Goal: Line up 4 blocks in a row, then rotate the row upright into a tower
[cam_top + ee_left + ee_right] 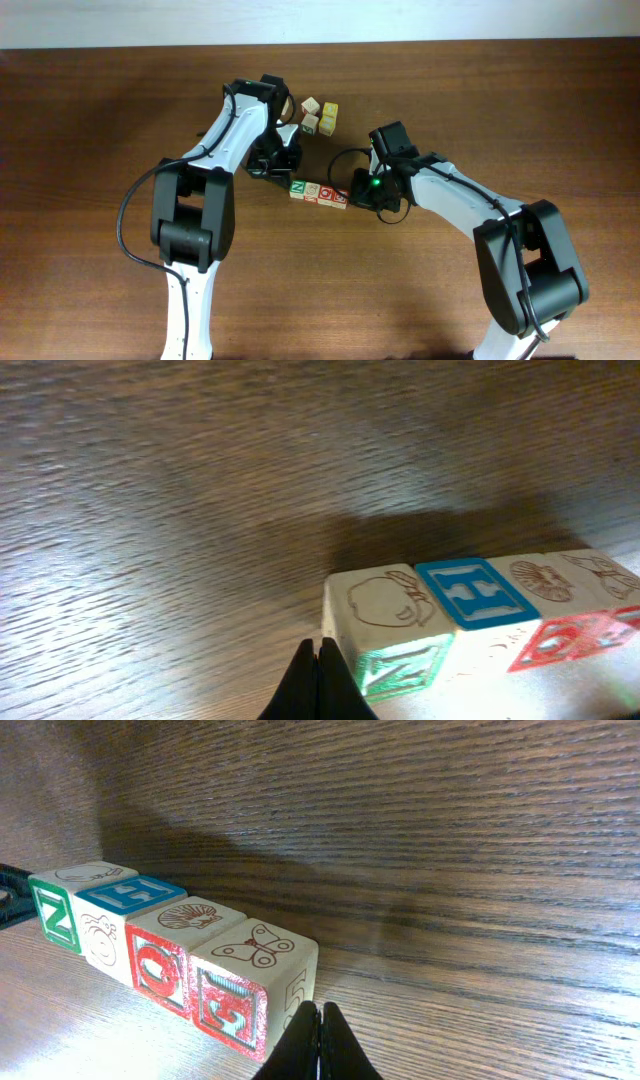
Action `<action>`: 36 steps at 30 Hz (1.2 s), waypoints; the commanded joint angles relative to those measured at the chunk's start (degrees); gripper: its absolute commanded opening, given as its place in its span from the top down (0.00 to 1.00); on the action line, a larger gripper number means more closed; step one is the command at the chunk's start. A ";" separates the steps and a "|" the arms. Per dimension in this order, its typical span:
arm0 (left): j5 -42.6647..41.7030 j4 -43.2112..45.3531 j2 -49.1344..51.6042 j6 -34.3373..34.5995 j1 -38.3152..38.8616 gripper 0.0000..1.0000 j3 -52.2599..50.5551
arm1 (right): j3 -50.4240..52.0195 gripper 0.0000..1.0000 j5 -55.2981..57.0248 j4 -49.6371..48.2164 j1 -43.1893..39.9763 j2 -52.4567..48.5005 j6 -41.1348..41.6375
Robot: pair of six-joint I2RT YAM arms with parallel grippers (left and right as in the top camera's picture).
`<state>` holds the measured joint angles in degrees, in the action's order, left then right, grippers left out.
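Observation:
The four blocks lie in one touching row. In the right wrist view they read, left to right: a green "N" cube (52, 916), a cube with a blue "H" top (128, 894), a red "O" cube (160, 970) and a red "5" cube (232, 1004). My right gripper (318, 1012) is shut and empty, its tip beside the "5" cube's right face. My left gripper (318, 650) is shut and empty, just left of the green "N" cube (400, 665). Overhead, the row (318, 192) lies between the left gripper (286, 177) and the right gripper (353, 197).
A cluster of several other alphabet cubes (320, 115) sits behind the row, close to the left arm's wrist. Both arms reach in from the near edge over the brown wooden table (100, 120).

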<state>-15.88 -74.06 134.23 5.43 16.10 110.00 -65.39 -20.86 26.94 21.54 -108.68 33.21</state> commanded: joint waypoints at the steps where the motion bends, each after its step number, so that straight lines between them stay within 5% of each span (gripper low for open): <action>1: -2.84 0.04 -1.95 -0.98 0.28 1.00 -0.35 | 0.48 0.96 0.13 0.00 0.26 -0.59 0.28; 25: -2.80 -0.09 -1.95 -1.16 1.38 1.00 -0.35 | 1.16 0.96 0.09 -1.90 0.24 -1.86 0.26; 36: -2.82 -0.24 -1.95 -1.16 1.38 1.00 -0.35 | 0.87 0.96 -5.49 -4.50 0.50 -0.46 -6.49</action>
<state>-15.99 -74.13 134.23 5.39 16.84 110.00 -64.42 -22.61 23.31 21.41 -109.93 28.56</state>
